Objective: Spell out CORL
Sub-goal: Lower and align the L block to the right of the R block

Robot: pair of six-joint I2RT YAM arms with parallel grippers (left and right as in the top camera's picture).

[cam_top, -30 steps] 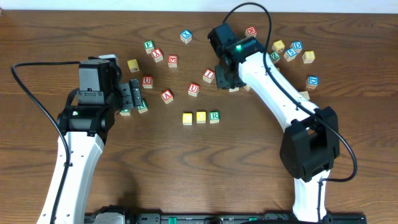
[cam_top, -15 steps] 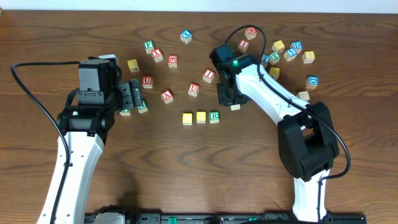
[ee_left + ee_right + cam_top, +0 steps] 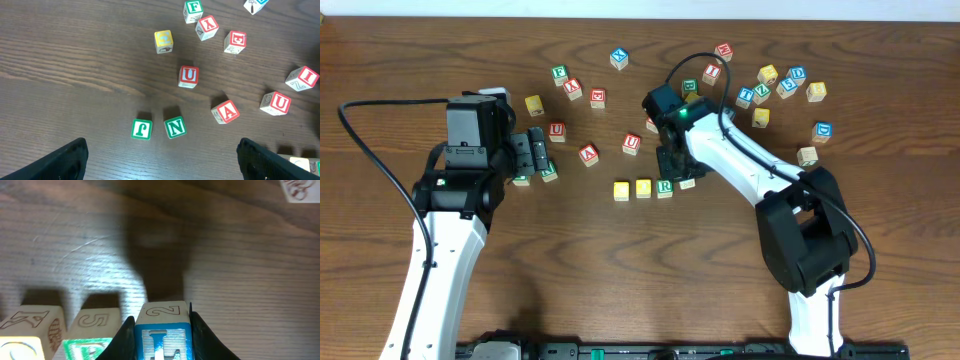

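Three blocks stand in a row at mid-table: a yellow block, a second yellow block and a green R block. My right gripper is shut on a blue L block with a 2 on its side, just right of the green R block. In the overhead view only a corner of that block shows under the arm. My left gripper is open and empty above the green J and N blocks at the left.
Loose letter blocks lie scattered: red U, red A, red U, yellow, green F, blue X. A cluster of several blocks sits at the back right.
My right arm has swung down and left from the back-right cluster, bringing the blue L block to the right end of the row beside the green R. The left arm has not moved.
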